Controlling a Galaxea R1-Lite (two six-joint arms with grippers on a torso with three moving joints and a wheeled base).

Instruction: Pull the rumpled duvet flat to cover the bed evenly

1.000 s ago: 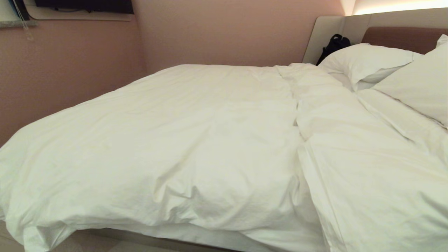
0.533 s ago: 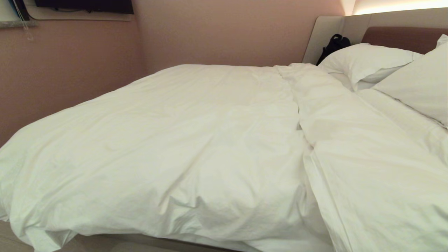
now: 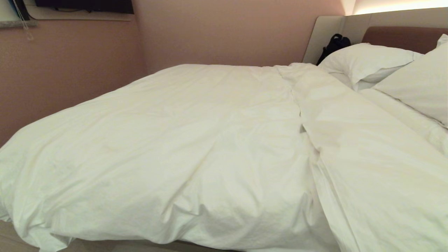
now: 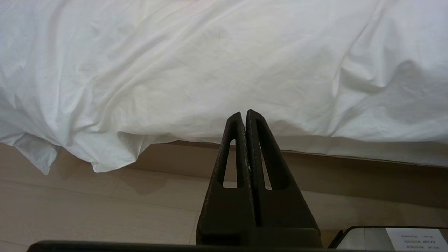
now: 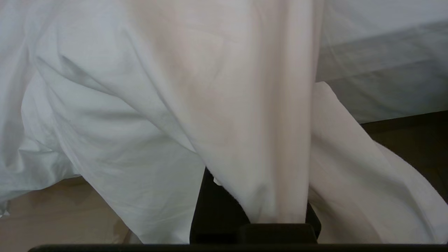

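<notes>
The white duvet lies across the bed, with a long fold running from the far side to the near right. Its near edge hangs over the bed's grey-beige base. Neither gripper shows in the head view. My left gripper is shut and empty, low beside the bed, pointing at the duvet's hanging hem. My right gripper is shut on a pinch of the duvet, which stretches taut away from it. Only parts of both black fingers show under the cloth.
Two white pillows rest against the padded headboard, with a black bag beside them. A pink wall runs along the bed's far side. Pale wooden floor lies below the hem.
The duvet's right part has been drawn toward the near right and lies smoother. Its near edge has slid lower, covering part of the strip of white sheet that showed at the bed's front.
</notes>
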